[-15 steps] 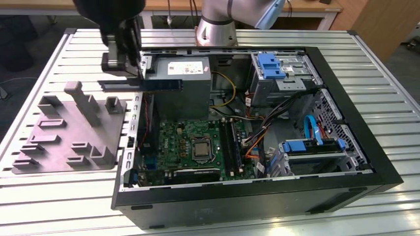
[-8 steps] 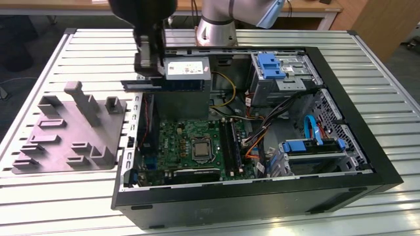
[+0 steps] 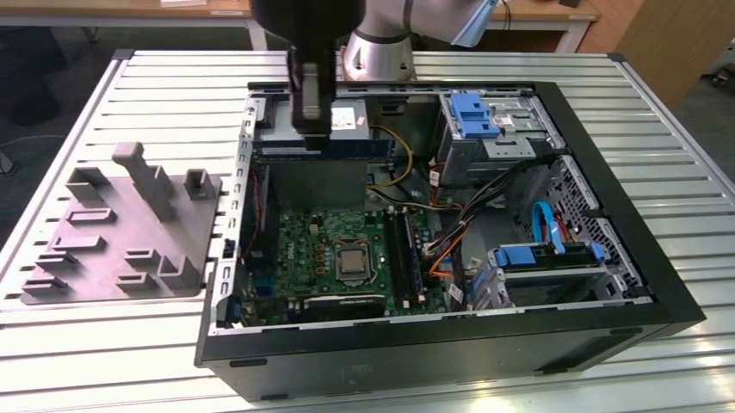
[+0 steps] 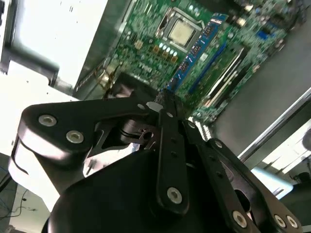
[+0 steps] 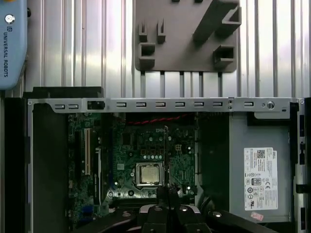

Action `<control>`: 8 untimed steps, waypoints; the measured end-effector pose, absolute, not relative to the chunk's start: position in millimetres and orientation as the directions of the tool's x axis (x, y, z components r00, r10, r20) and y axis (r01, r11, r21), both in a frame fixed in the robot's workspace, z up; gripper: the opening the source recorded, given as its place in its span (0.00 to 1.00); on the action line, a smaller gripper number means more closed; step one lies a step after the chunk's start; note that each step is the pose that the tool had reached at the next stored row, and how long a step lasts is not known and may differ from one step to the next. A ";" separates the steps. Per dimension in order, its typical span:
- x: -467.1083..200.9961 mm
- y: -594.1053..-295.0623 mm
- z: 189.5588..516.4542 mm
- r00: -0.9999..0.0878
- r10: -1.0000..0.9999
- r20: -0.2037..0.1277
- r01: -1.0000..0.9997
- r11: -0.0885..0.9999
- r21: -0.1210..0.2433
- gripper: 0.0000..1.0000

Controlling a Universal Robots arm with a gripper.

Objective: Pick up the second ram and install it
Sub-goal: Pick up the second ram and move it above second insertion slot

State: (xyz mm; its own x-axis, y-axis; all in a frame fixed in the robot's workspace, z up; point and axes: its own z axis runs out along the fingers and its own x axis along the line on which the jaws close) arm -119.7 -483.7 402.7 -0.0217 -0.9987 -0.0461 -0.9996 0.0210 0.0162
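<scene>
Gripper (image 4: 165, 99) fingers (image 4: 170, 136) drawn narrow and clamped on the second ram (image 4: 197, 46). The card projects away from the fingertips as a slim blue strip. In the first wrist view the ram (image 5: 166, 155) shows edge-on, a thin line running out from the gripper (image 5: 167, 193) over the motherboard (image 5: 126, 145), just beside the CPU socket (image 5: 148, 174). In the exterior view the gripper (image 3: 311, 129) hangs above the far end of the open computer case (image 3: 643, 284). The ram (image 3: 327, 147) lies level beneath it, well apart from the memory slots (image 3: 402, 249). A grey moulded plate (image 3: 115, 232) lies on the slatted table (image 3: 115, 344), outside the case on the exterior view's left
</scene>
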 end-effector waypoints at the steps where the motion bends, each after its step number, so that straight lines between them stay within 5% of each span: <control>1: -115.2 -483.9 402.7 -0.022 -0.999 -0.046 -1.000 0.021 0.016 0.11; 8: -83.3 -485.0 402.7 -0.022 -0.999 -0.046 -1.000 0.021 0.018 0.11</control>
State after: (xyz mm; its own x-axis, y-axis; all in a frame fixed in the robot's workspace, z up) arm -83.3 -485.0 402.7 -0.0217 -0.9987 -0.0460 -0.9996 0.0209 0.0180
